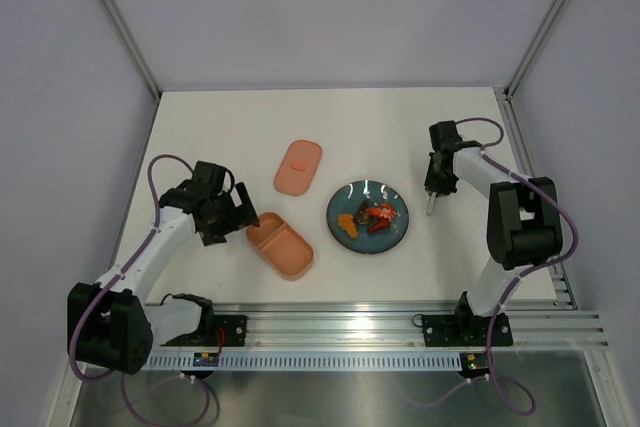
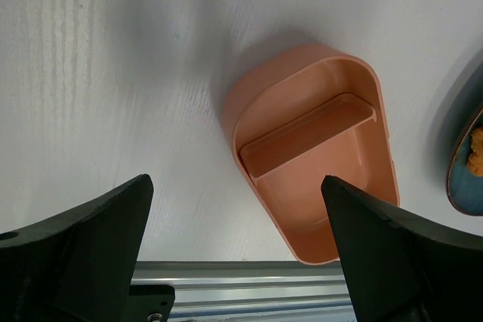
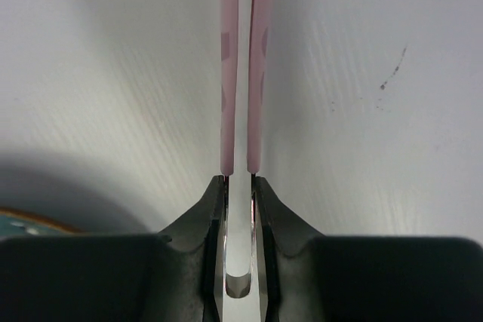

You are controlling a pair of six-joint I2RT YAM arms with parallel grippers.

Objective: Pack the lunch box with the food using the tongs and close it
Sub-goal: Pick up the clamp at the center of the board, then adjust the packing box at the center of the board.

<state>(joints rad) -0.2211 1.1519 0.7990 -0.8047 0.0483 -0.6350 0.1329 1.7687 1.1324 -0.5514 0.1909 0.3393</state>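
Observation:
The salmon-pink lunch box (image 1: 281, 245) lies open on the table, its two compartments empty (image 2: 317, 148). Its flat lid (image 1: 298, 167) rests apart, farther back. The food (image 1: 365, 219), orange, red and dark pieces, sits on a round teal plate (image 1: 367, 216). My left gripper (image 1: 240, 215) hovers at the box's left end, jaws wide open and empty (image 2: 235, 179). Right of the plate, my right gripper (image 1: 434, 192) is shut on the tongs (image 1: 432, 205). In the right wrist view (image 3: 238, 180) the fingers squeeze both thin arms, and the pink ends (image 3: 226, 73) stand nearly together over bare table.
An aluminium rail (image 1: 400, 327) runs along the table's near edge, close below the box (image 2: 249, 284). Grey walls enclose the table on three sides. The plate's rim shows at the edge of both wrist views (image 2: 464, 171) (image 3: 23, 224).

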